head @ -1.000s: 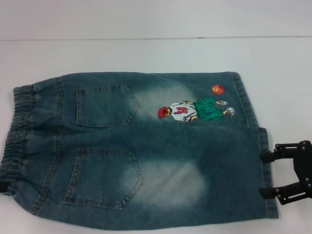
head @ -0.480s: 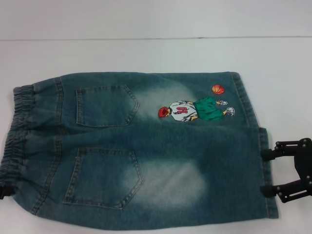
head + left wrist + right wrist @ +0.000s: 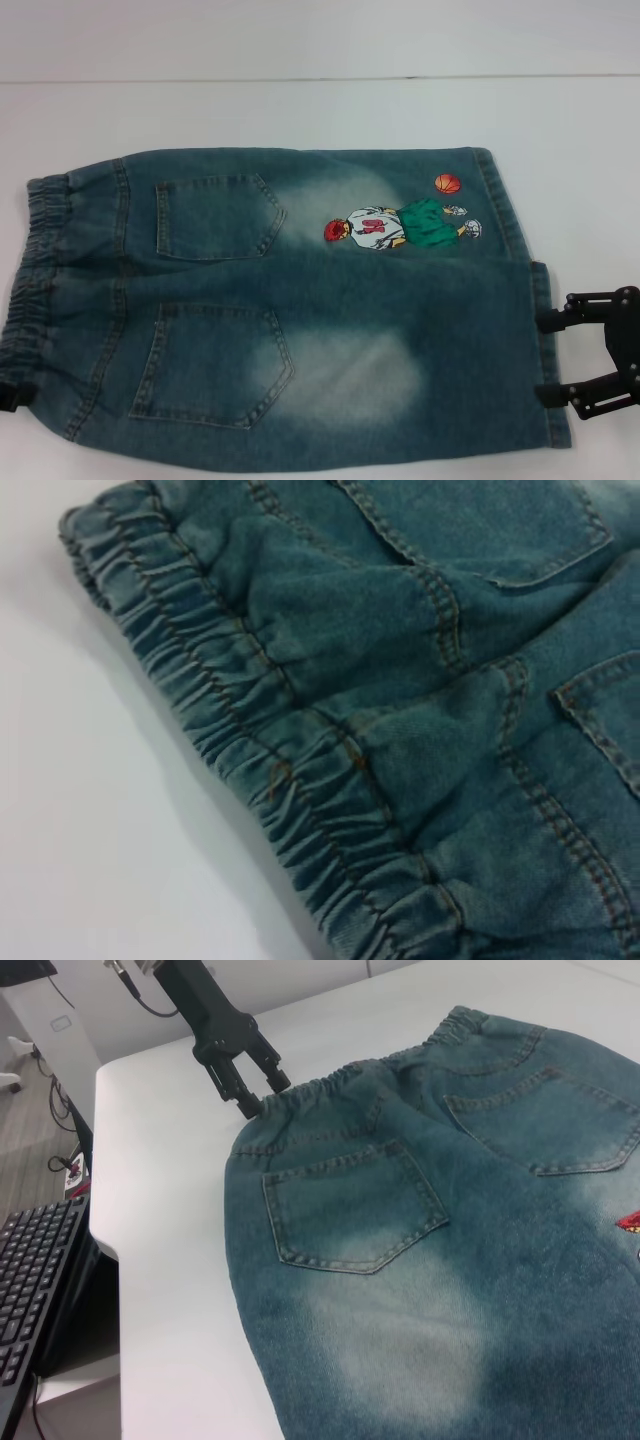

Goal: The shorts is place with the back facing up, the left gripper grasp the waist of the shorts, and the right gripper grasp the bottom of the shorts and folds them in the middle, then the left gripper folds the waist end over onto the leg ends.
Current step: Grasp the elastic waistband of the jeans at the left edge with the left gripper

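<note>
The shorts (image 3: 300, 310) lie flat on the white table with their back pockets up. The elastic waist (image 3: 40, 270) is at the left and the leg ends at the right. An embroidered basketball player (image 3: 400, 225) sits on the far leg. My right gripper (image 3: 548, 357) is open at the right edge, its fingertips above the near leg's hem (image 3: 543, 300). Only a black tip of my left gripper (image 3: 12, 396) shows beside the waist's near corner. The right wrist view shows the left gripper (image 3: 265, 1100) open at the waistband edge. The left wrist view is filled by the gathered waistband (image 3: 300, 780).
White table (image 3: 300, 110) stretches beyond the shorts on the far side. In the right wrist view the table edge (image 3: 105, 1240) drops off past the near leg's outer side, with a black keyboard (image 3: 35, 1280) below it.
The left gripper's tip has crept slightly further into the head view at the waist's near corner. The right gripper has stayed almost still above the hem.
</note>
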Tool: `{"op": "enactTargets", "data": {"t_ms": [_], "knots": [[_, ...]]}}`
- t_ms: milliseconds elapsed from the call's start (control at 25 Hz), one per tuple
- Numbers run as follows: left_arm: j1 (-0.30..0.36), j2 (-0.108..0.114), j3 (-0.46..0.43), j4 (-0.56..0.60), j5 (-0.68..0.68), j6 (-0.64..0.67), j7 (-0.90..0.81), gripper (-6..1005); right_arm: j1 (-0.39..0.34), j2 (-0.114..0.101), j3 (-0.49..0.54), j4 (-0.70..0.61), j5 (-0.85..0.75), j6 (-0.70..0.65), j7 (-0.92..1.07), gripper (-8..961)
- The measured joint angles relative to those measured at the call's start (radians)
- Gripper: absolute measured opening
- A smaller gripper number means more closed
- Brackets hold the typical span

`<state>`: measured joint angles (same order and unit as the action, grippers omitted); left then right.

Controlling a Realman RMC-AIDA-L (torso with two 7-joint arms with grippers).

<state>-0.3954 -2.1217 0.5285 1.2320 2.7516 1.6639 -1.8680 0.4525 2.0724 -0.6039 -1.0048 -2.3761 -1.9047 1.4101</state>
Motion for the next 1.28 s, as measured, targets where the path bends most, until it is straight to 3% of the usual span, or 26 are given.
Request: {"op": "enactTargets", "data": {"t_ms": [480,560,840,1040,1280], "knots": [[-0.008,0.012,0.018,-0.023,0.003,0.011,0.000,873,0.000,0.000,0.000,0.000,0.000,-0.001,0.003,928],[-0.010,0.012,0.030,-0.031,0.011,0.006,0.000,696,-0.001,0.001,-0.001,0.000,0.000,-0.001,0.003,927],[-0.020,0.009,0.033,-0.035,0.037,0.003,0.000,486,-0.004,0.004,0.000,0.000,0.000,0.000,0.003,927],[-0.024,0.004,0.027,-0.010,0.031,0.003,-0.009,226,-0.003,0.004,0.000,0.000,0.000,0.000,0.003,928],[-0.032,-0.013,0.027,0.019,0.030,-0.009,-0.014,102,-0.003,0.003,0.006,0.000,0.000,0.002,0.030,868]]}}
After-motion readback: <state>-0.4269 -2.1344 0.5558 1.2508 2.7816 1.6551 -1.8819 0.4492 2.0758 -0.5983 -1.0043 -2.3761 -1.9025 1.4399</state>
